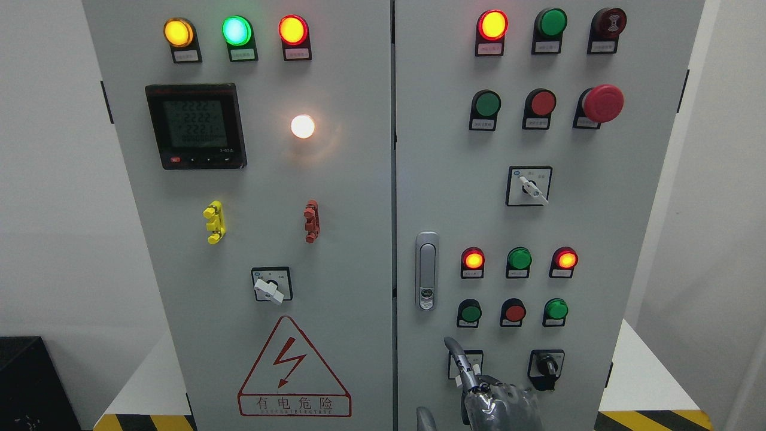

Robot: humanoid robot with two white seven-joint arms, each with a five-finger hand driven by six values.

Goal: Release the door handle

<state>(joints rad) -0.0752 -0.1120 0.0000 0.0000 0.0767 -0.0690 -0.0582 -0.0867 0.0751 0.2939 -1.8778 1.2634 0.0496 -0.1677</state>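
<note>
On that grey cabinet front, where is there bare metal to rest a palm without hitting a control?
Bare metal lies between the silver door handle and the white rotary switch, and beside the red lightning warning triangle. The right door's button rows are crowded.

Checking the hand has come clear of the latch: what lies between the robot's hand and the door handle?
In the head view, only bare grey door panel separates the right hand, low at the bottom edge, from the door handle above it; they are apart.
</note>
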